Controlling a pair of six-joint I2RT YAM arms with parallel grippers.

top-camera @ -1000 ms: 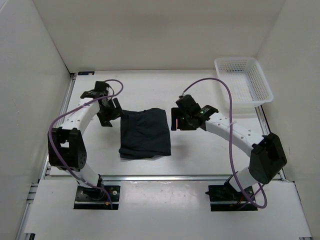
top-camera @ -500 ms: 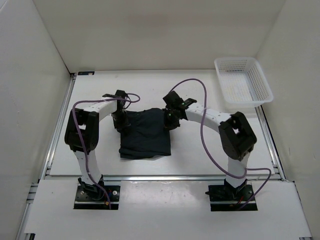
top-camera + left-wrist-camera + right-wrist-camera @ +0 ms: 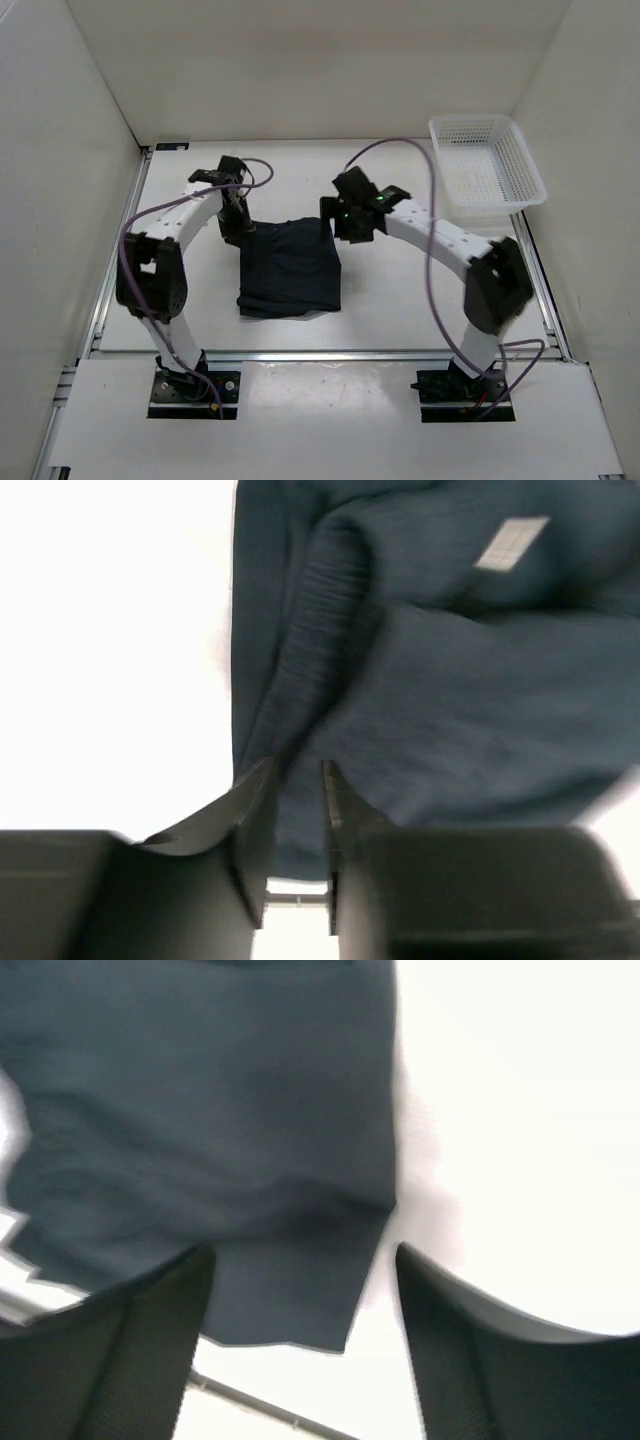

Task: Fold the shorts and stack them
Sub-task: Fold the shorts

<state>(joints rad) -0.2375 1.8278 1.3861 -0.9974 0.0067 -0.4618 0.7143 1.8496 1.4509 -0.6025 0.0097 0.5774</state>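
Observation:
The dark navy shorts (image 3: 290, 270) lie folded into a rough rectangle in the middle of the table. My left gripper (image 3: 243, 228) is at their far left corner. In the left wrist view it (image 3: 297, 780) is slightly open, with nothing between the narrow jaws and the shorts below them. My right gripper (image 3: 333, 225) is over the far right corner. In the right wrist view it (image 3: 305, 1260) is open wide, with a loose corner of the shorts (image 3: 200, 1110) between the fingers.
A white mesh basket (image 3: 488, 204) stands at the back right of the table. White walls close in the left, right and back sides. A metal rail (image 3: 300, 352) runs along the table's near edge. A white label (image 3: 512, 542) shows on the fabric.
Both grippers have come in from the sides onto the far corners of the shorts. The left one has closed and is now opening again. The shorts have barely moved.

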